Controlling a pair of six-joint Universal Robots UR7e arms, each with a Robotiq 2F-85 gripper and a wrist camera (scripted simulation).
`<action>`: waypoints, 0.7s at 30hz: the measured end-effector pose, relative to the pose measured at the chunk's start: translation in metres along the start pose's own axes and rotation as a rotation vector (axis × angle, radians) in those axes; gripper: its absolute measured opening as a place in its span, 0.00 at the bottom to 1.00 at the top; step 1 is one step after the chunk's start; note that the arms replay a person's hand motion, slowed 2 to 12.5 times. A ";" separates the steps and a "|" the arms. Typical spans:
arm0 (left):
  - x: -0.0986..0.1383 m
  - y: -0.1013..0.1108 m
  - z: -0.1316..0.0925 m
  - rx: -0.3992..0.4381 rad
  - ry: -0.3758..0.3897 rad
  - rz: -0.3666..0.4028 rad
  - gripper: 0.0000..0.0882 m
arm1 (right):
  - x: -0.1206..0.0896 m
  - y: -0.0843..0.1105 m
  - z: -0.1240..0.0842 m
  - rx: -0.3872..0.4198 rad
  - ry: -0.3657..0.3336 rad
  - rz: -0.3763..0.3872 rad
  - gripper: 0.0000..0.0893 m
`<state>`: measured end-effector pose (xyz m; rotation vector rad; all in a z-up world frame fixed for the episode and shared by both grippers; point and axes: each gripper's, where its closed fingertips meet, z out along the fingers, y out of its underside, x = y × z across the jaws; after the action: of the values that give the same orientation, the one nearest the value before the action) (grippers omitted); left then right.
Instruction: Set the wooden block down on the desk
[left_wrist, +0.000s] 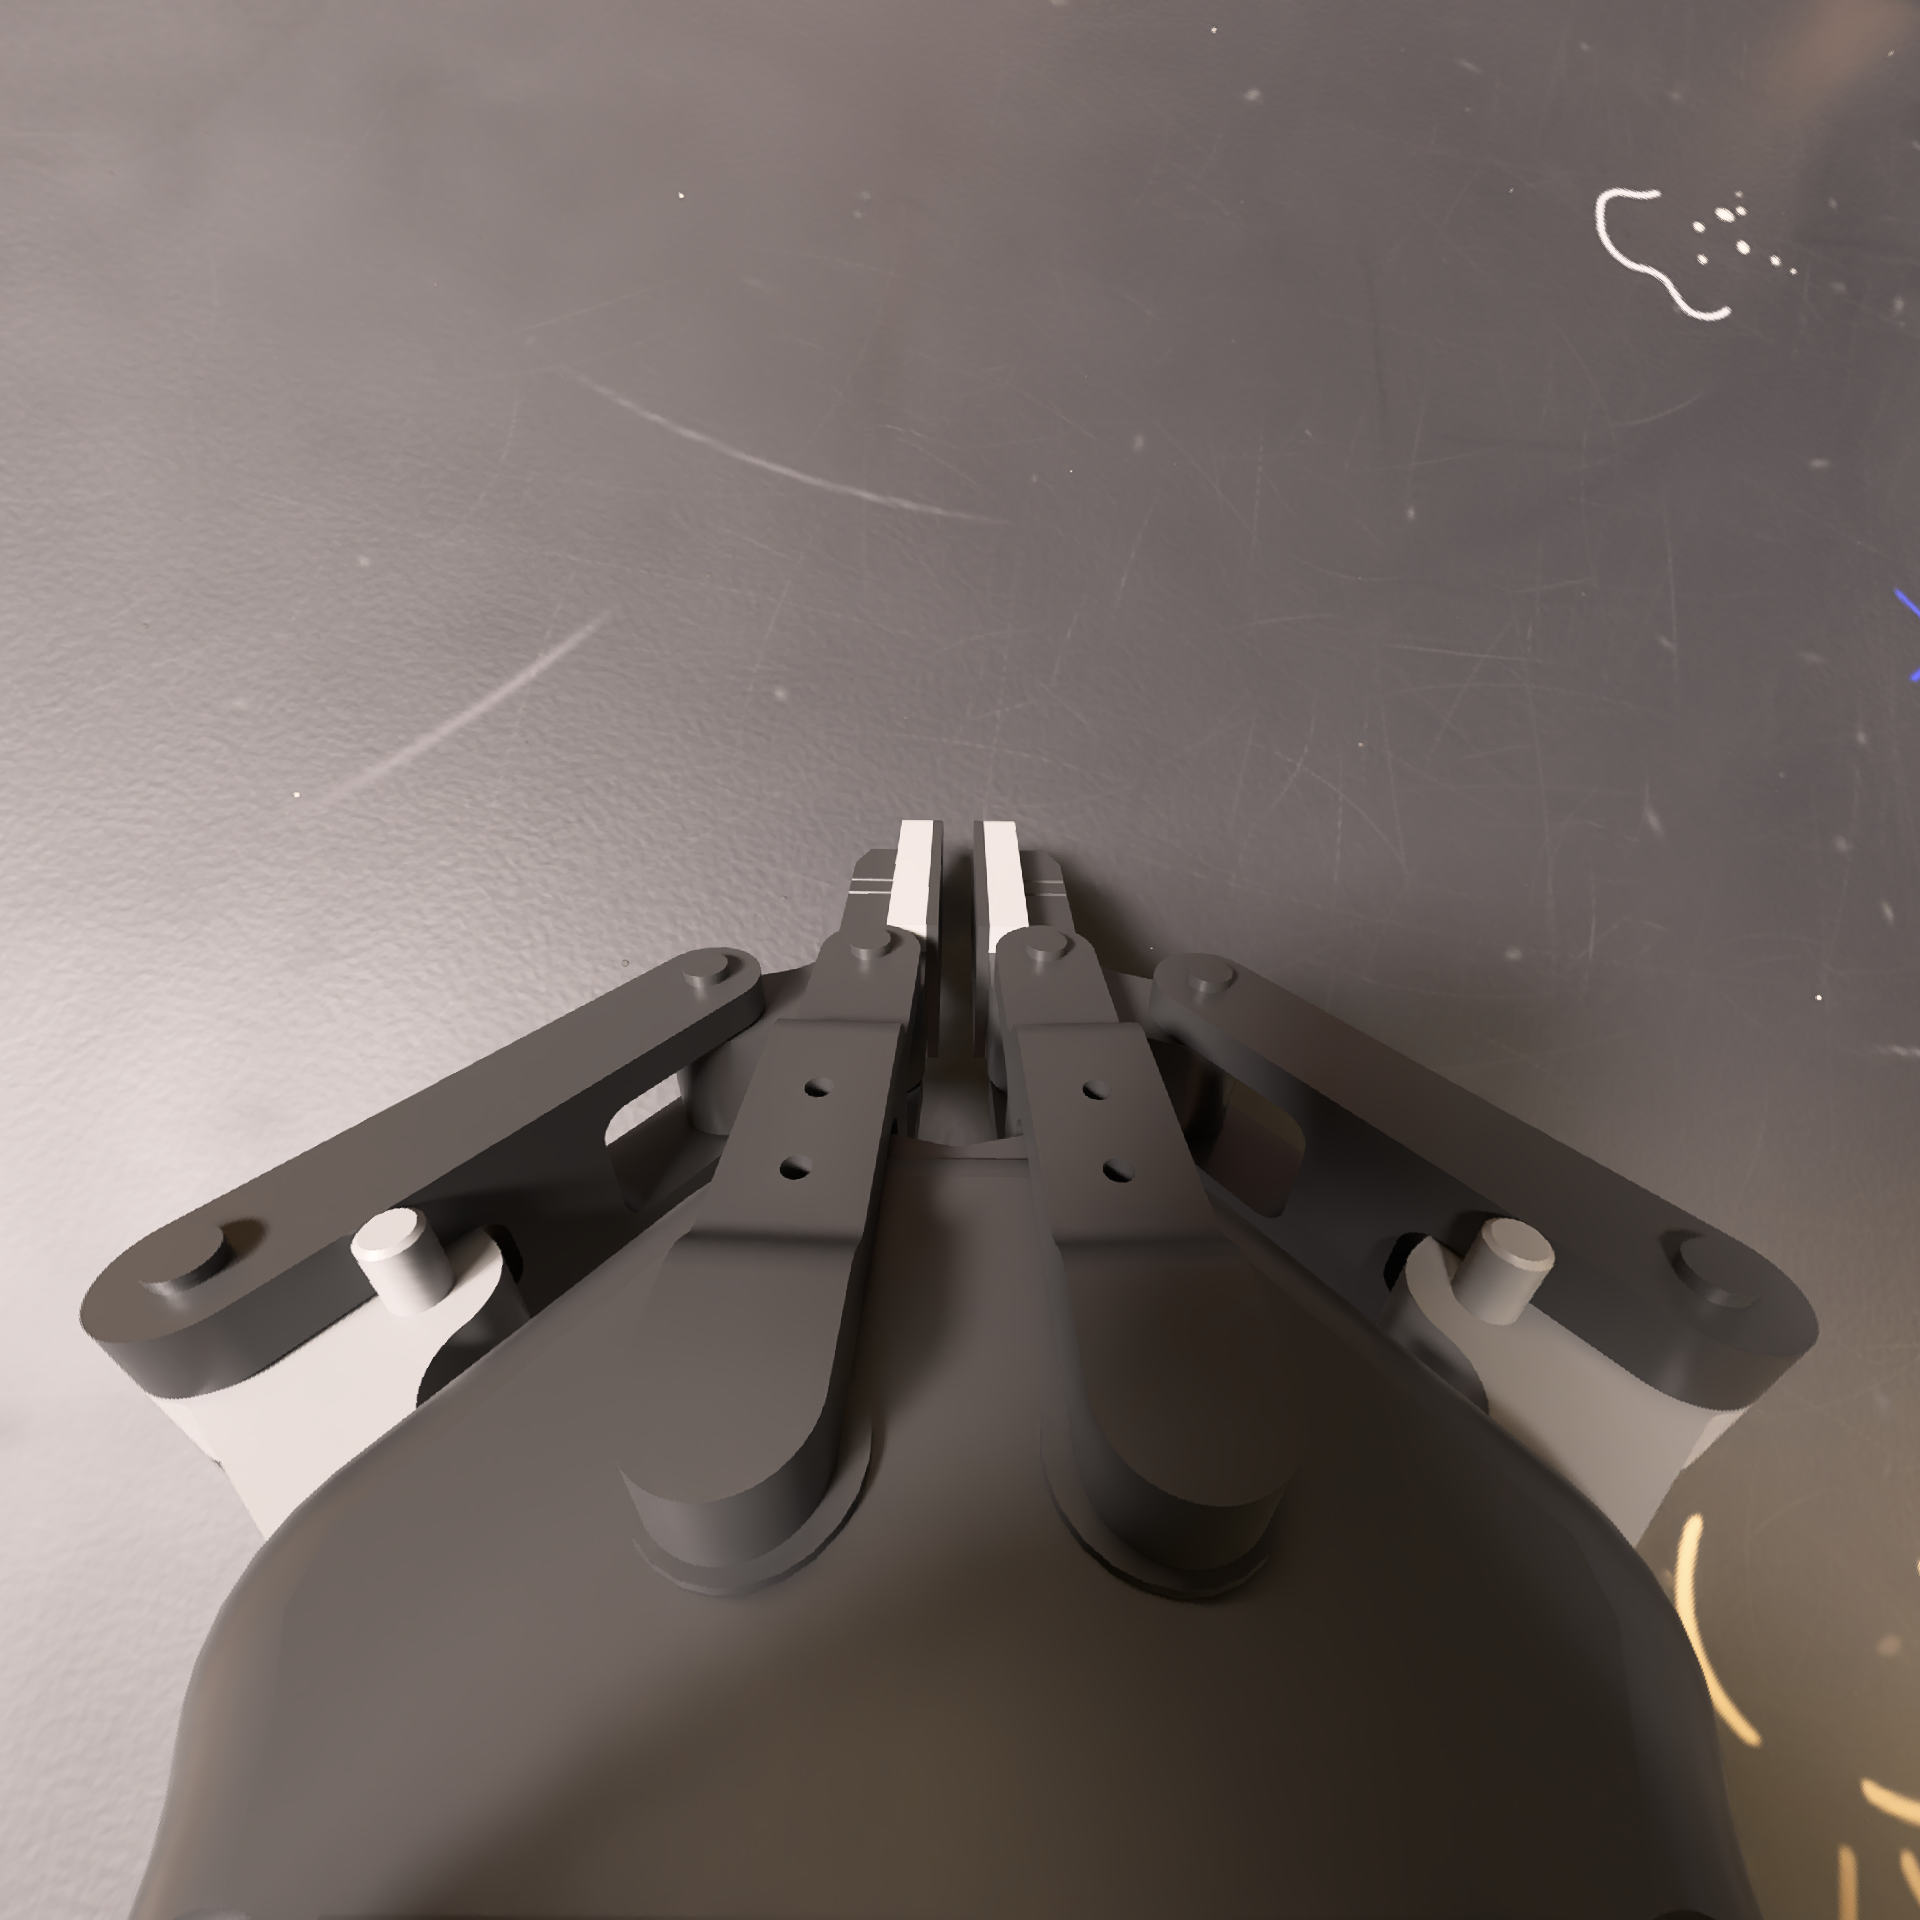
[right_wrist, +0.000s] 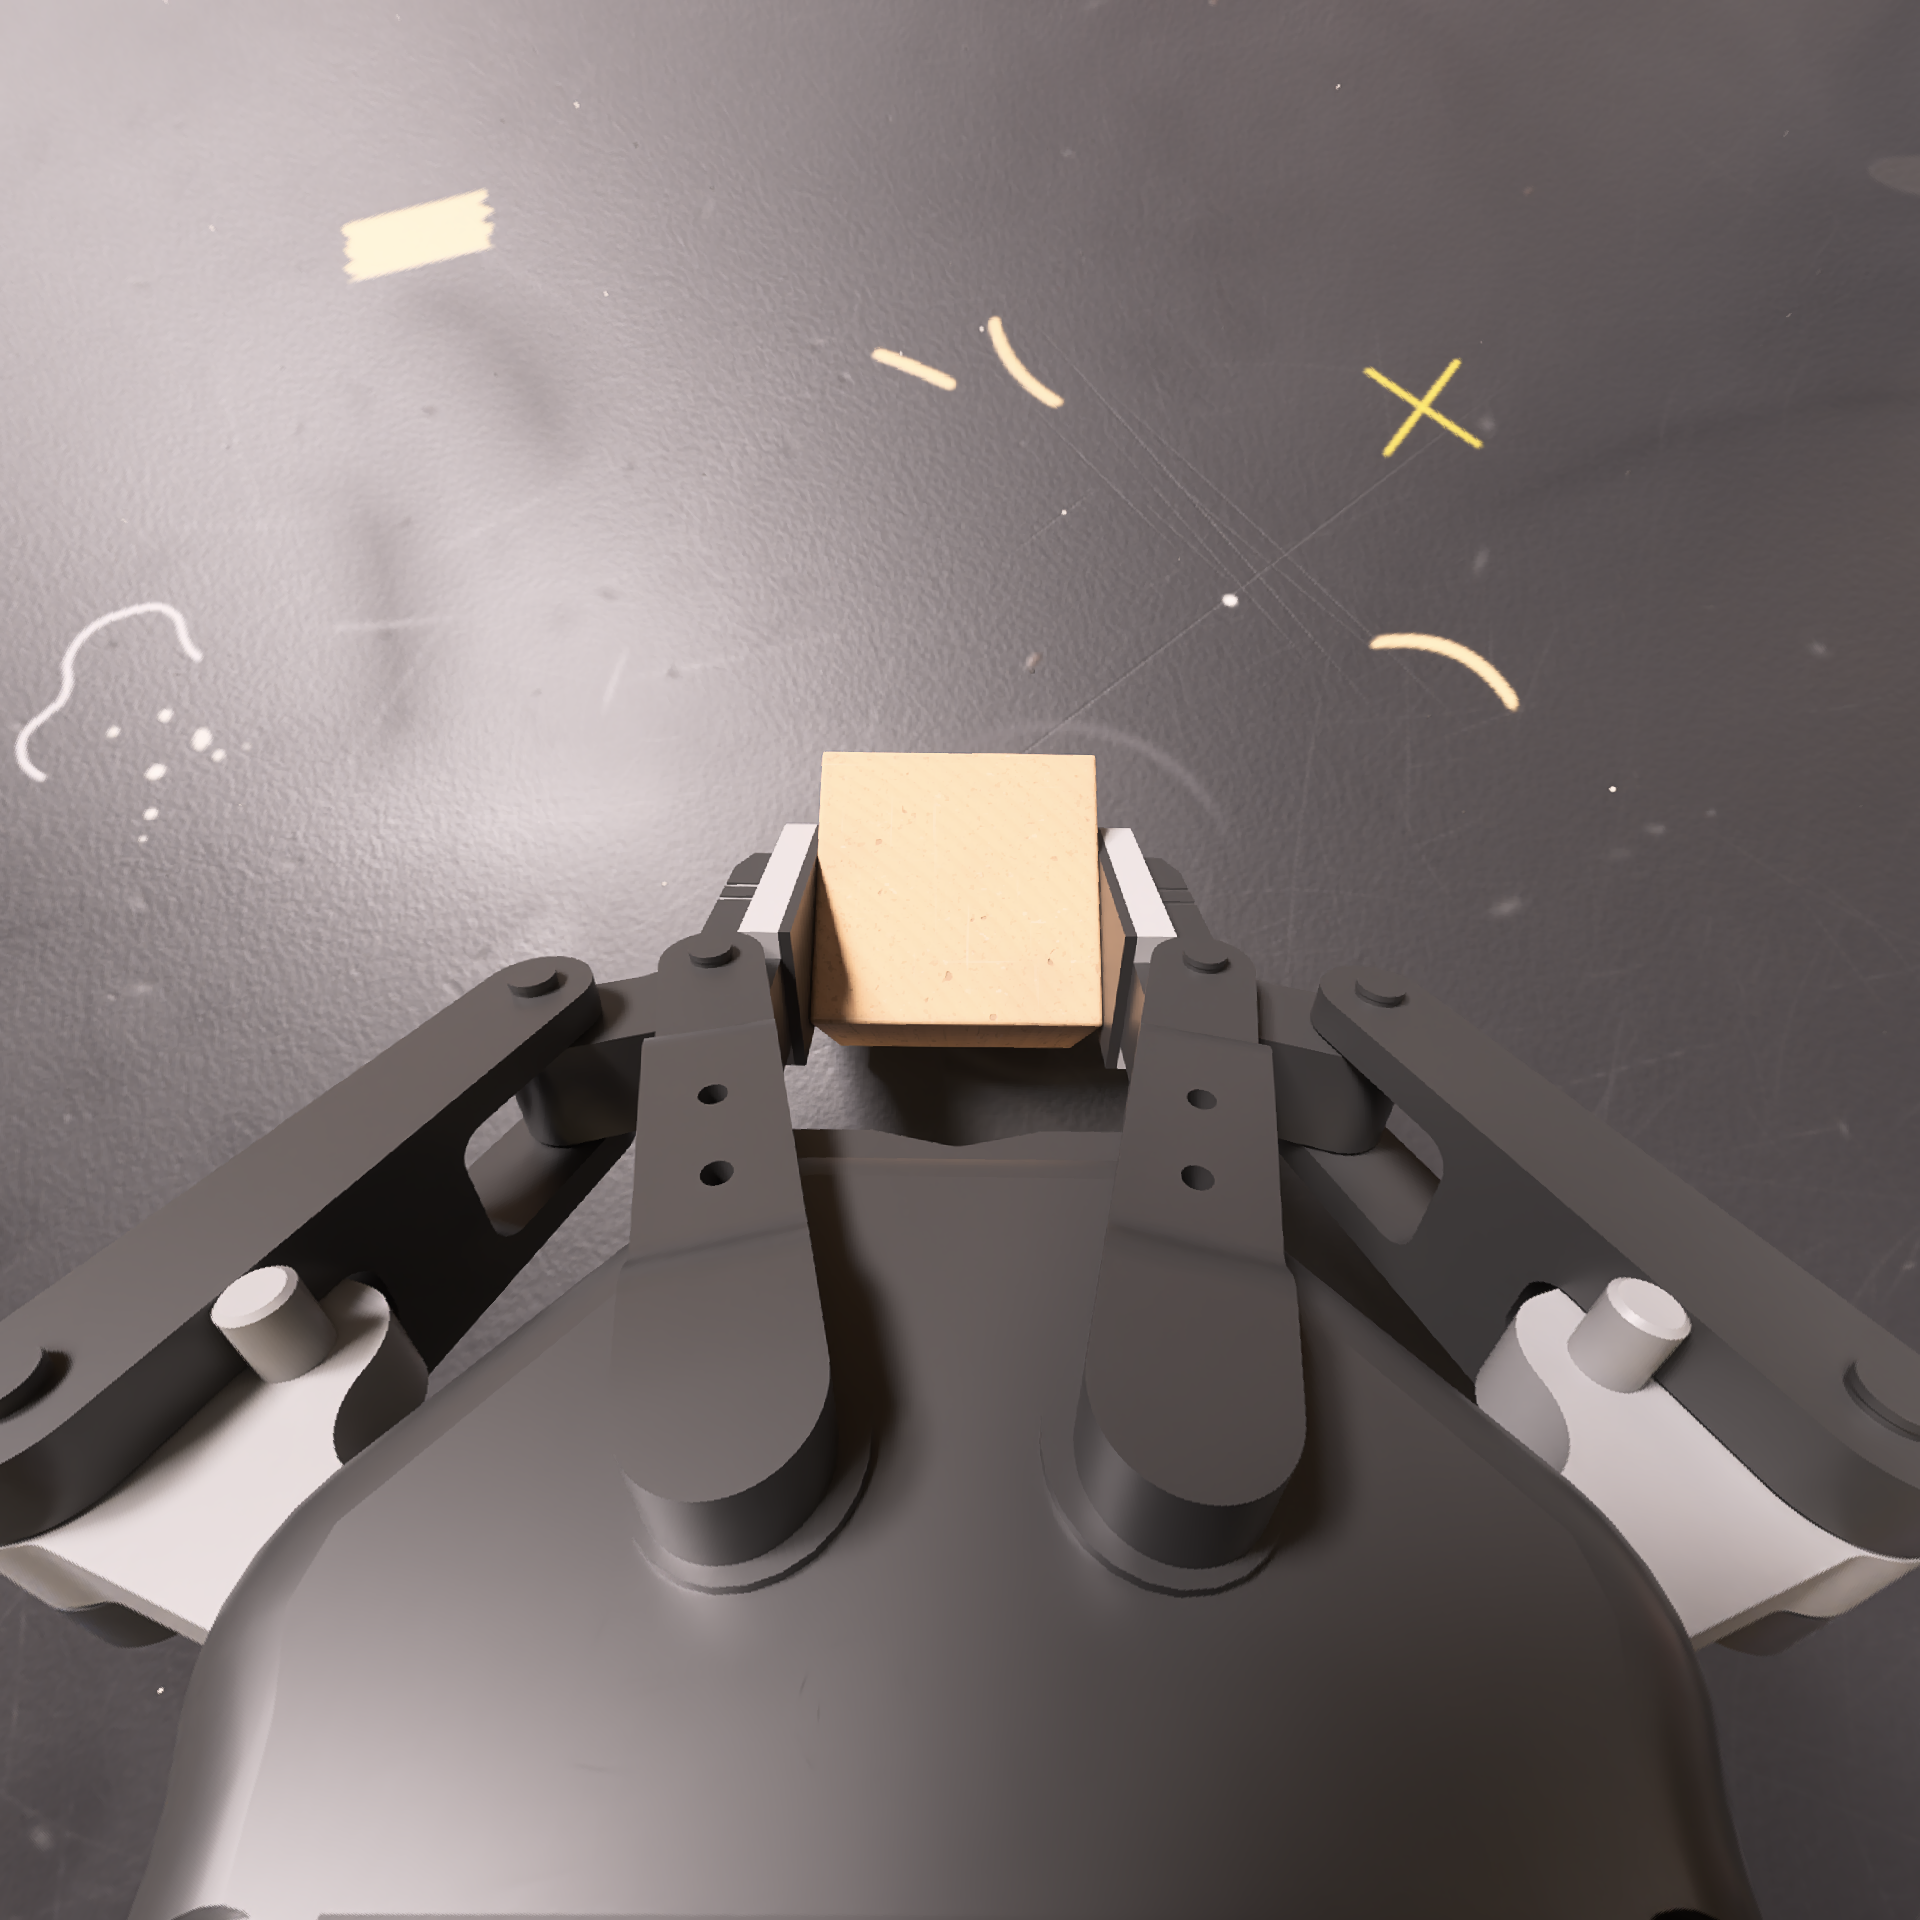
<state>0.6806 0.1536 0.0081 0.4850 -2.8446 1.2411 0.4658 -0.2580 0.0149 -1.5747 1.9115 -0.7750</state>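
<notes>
Block (right_wrist: 956, 894) sits between my right gripper (right_wrist: 958, 914) fingertips, clamped from both sides by the pale pads (right_wrist: 1135, 883). It is a tan wooden cube, top face toward the camera, slightly tilted. Whether its underside touches the desk (right_wrist: 623, 520) I cannot tell; a dark shadow lies just under its near edge.

Beyond the block, the desk is dark grey, scuffed and scratched. Near right, a cream arc (right_wrist: 1449, 665). Far left, a white squiggle (right_wrist: 99, 675) with white dots beside it. Farther off, two short cream strokes (right_wrist: 971, 369), a yellow cross (right_wrist: 1423, 407) to their right, and a cream tape-like patch (right_wrist: 418, 234) at far left.

My left gripper (left_wrist: 961, 878) holds nothing: fingers nearly together, only a thin slit between the white pads (left_wrist: 916, 873). It points down at bare desk (left_wrist: 727, 312). Past the tips, long pale scratches (left_wrist: 790, 468). Far right, the white squiggle (left_wrist: 1652, 255) with dots. Cream strokes (left_wrist: 1704, 1642) show at the lower right edge, beside my gripper body.
</notes>
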 end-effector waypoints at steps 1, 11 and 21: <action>0.000 0.000 0.000 0.000 0.000 0.001 0.06 | 0.000 0.001 0.001 -0.006 0.002 -0.001 0.47; 0.002 0.000 0.000 -0.003 0.006 0.013 0.07 | 0.001 0.001 0.005 0.000 0.008 -0.002 0.54; 0.003 0.001 -0.001 -0.011 0.005 0.037 0.08 | 0.004 -0.010 0.000 0.080 0.030 0.001 0.71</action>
<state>0.6778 0.1537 0.0083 0.4309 -2.8671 1.2300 0.4713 -0.2637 0.0218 -1.5215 1.8778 -0.8684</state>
